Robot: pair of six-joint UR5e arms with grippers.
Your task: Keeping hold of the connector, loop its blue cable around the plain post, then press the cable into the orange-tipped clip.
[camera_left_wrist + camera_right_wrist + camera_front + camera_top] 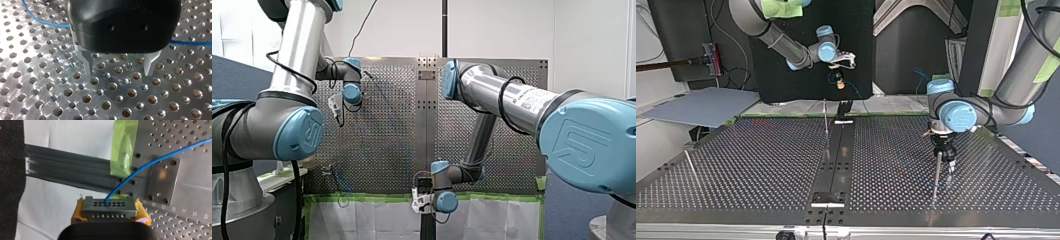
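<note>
Right jaws grip the seemingly light, stiff connector [110,207] by its sides, its blue cable [150,165] looking pliant; left jaws stand open.

My left arm [294,65] enters at the view's left. Its wrist [352,92] hangs over the far left part of the perforated table [387,130]. My right arm [512,102] enters at the right, folds at the elbow and descends beside the centre strip [426,125]. My right gripper [424,187] sits at the near edge, its fingers hidden. Green tape [362,197] borders that edge.
</note>
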